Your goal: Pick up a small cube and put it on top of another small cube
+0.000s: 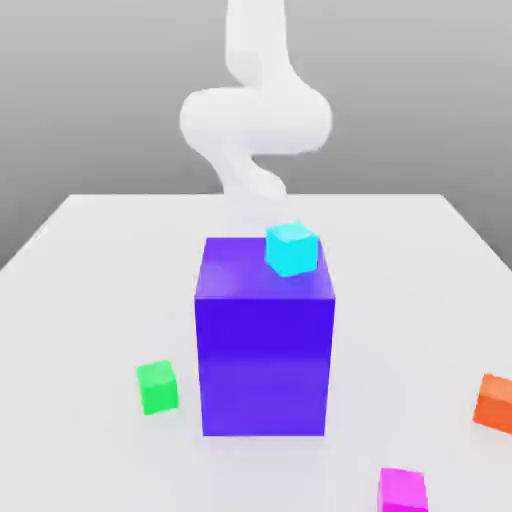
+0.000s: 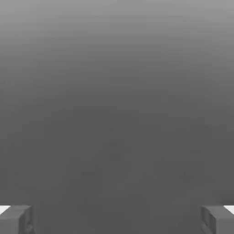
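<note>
Magenta cube on the bench, near the front edge, well apart from the green cube (big blue-violet block between). Cyan cube already on top of the block; tool wide open, empty.

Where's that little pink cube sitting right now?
In the exterior view, the magenta cube lies on the white table at the near edge, toward the exterior view's right, in front of the big blue-violet block and below the orange cube.
</note>
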### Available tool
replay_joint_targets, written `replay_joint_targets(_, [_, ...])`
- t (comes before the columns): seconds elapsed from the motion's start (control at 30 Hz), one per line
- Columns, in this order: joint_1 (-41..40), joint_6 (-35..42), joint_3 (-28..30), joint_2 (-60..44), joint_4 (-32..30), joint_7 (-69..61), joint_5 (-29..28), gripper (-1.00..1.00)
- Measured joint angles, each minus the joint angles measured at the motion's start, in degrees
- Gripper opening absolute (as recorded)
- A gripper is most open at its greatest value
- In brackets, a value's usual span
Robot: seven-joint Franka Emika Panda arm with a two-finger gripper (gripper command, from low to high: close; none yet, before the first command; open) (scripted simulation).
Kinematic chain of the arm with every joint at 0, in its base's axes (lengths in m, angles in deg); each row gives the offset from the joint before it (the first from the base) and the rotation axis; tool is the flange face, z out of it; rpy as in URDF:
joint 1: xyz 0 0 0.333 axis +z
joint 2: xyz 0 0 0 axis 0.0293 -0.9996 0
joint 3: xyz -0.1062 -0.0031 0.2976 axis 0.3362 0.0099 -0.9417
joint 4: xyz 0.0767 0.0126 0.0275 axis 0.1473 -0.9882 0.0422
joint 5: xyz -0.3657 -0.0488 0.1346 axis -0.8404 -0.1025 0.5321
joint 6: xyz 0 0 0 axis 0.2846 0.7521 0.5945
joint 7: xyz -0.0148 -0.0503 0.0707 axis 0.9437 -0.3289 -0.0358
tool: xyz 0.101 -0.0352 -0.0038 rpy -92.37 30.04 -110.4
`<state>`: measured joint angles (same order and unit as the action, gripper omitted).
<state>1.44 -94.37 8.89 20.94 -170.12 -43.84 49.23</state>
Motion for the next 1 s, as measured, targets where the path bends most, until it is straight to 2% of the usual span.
replay_joint_targets(0.37, [12.7, -6.4, 5.9, -23.4, -0.1, -27.1, 7.7, 0.0])
replay_joint_targets(0.6, [16.8, -10.6, 5.2, -37.8, -0.2, -43.0, 11.1, 0.0])
replay_joint_targets(0.8, [19.0, -14.8, 4.0, -49.6, -0.5, -53.5, 9.4, 0.0])
replay_joint_targets(1.0, [20.7, -19.8, 3.6, -60.6, -0.7, -59.7, 3.1, 0.0])
